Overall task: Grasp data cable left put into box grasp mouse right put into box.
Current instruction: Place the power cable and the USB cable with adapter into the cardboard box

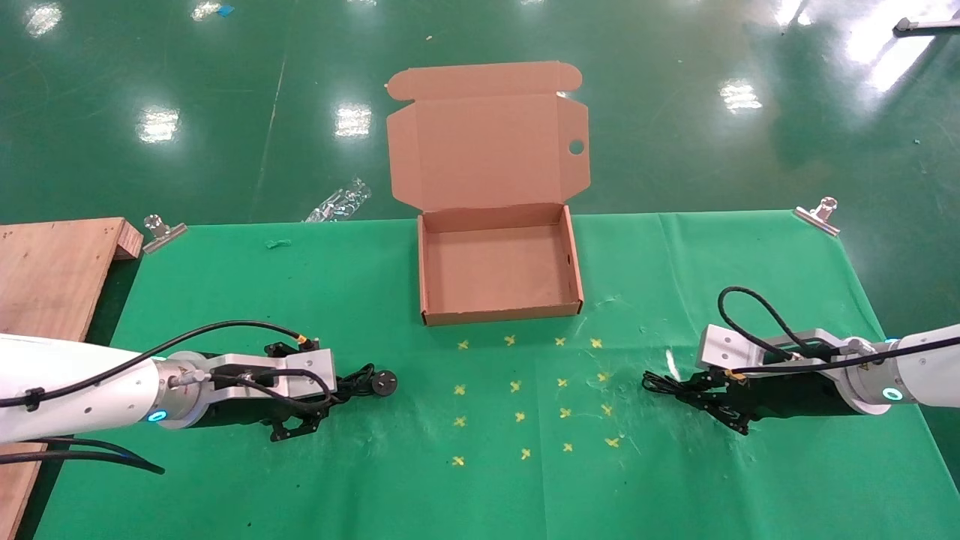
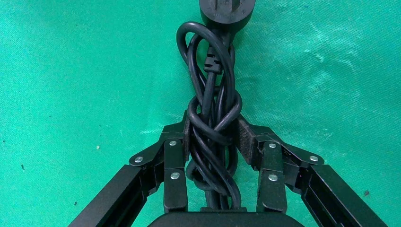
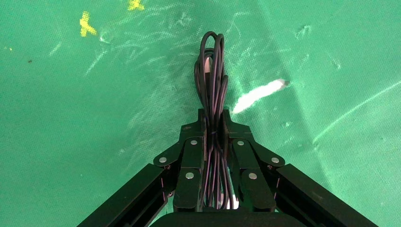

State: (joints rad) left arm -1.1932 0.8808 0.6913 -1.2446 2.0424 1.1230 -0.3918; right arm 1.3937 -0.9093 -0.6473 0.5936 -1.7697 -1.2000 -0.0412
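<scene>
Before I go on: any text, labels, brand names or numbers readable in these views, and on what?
No readable text in any view.
Box: plain cardboard, no print.
Left end effector, around the data cable: no marking.
Right end effector, on a thin cord bundle: no marking.
Yellow crosses on the green cloth: marks, not writing.

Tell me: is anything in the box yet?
No, the box shows only its bare cardboard floor in the head view.

box (image 1: 499, 259) at table's (image 1: 225, 300) far middle, data cable (image 1: 367, 381) near left, thin cord bundle (image 1: 667, 386) near right
</scene>
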